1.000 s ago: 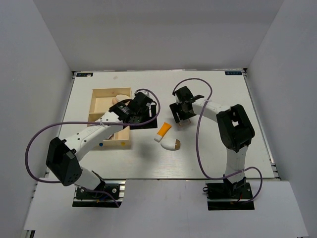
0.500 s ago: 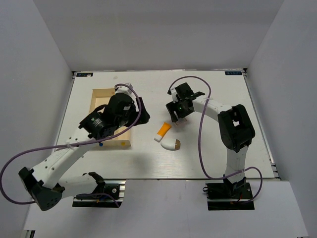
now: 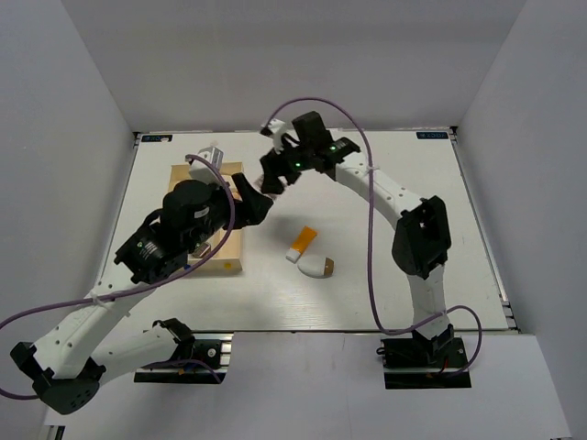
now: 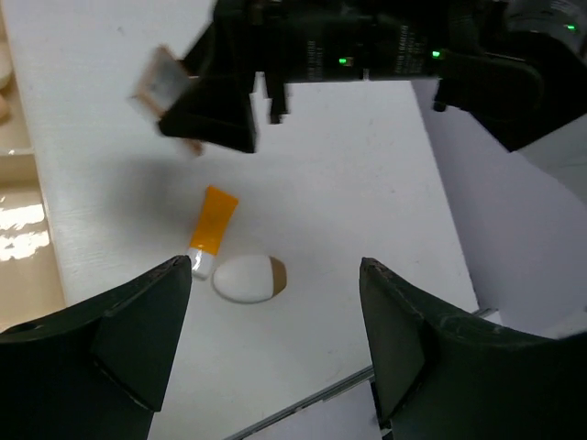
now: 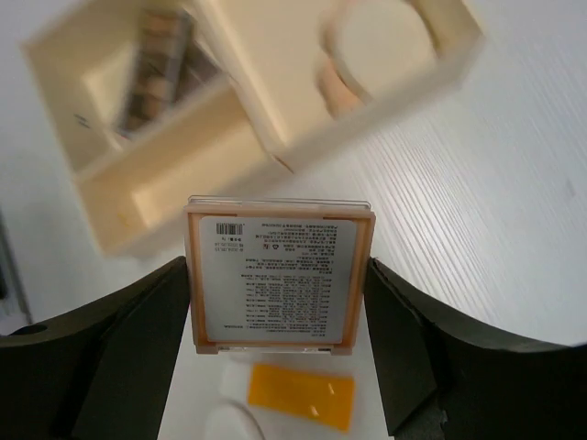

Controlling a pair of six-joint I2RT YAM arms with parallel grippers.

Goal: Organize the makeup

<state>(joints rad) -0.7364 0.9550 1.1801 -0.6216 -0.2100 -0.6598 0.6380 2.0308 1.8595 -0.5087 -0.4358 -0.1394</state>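
Surface (image 3: 477, 202): white, orange tube (image 4: 213, 229) lying on it
Left fingers (image 4: 138, 339): wide apart, empty
Right fingers (image 5: 119, 357): wide, clamping square compact (image 5: 279, 273)

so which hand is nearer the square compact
Right. The right hand grips the square compact between its fingers. The left hand hangs open and empty close by, on the wooden tray's side of it, not touching.
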